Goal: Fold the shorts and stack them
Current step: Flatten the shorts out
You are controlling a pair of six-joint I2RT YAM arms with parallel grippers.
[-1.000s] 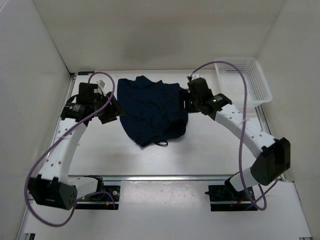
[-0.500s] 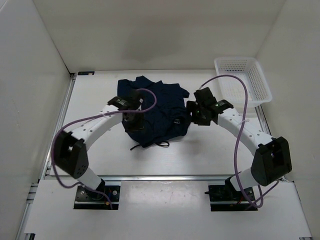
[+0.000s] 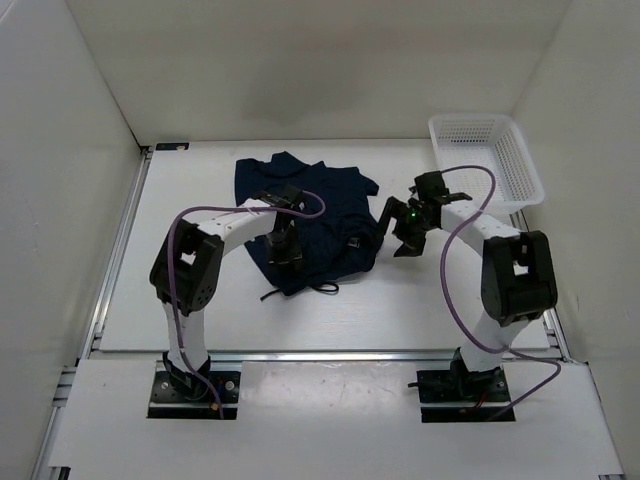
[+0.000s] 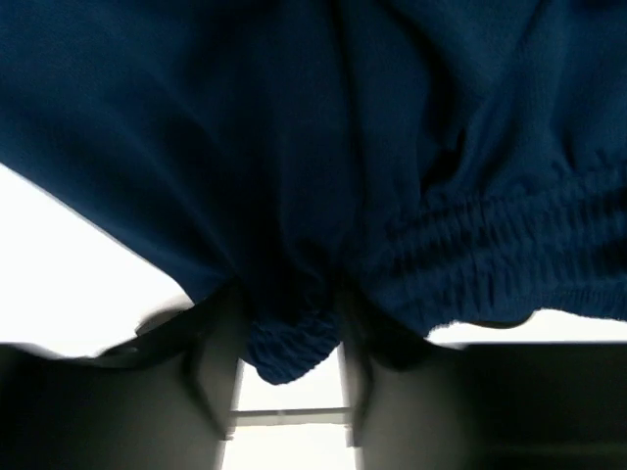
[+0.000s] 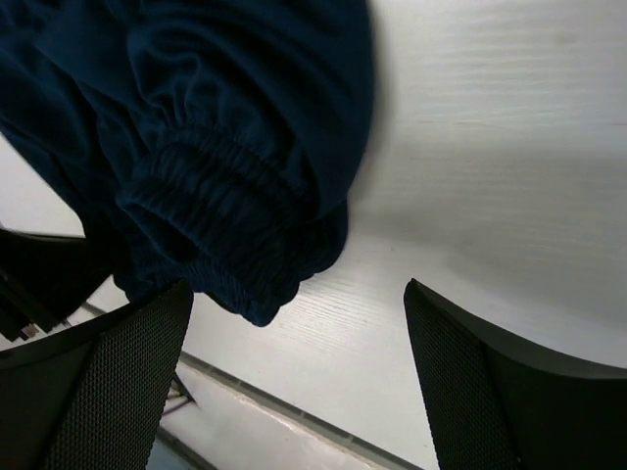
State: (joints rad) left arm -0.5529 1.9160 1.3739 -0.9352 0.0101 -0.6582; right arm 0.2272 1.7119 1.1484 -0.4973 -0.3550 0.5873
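The dark navy shorts (image 3: 315, 210) lie crumpled on the table's middle, with a drawstring end (image 3: 325, 288) trailing at their near edge. My left gripper (image 3: 284, 250) sits on their near left part. In the left wrist view it (image 4: 286, 333) is closing on a bunched fold of the elastic waistband (image 4: 291, 351). My right gripper (image 3: 395, 230) is open just right of the shorts. In the right wrist view it (image 5: 299, 299) hovers over bare table, with the shorts' gathered waistband (image 5: 220, 230) by its left finger and not between the jaws.
A white mesh basket (image 3: 487, 160) stands at the back right corner. White walls close in the table (image 3: 200, 300) on three sides. A metal rail (image 3: 320, 353) runs along the near edge.
My left arm swung in from the left side onto the shorts and is closing on the waistband. My right arm folded back, its gripper now right of the shorts.
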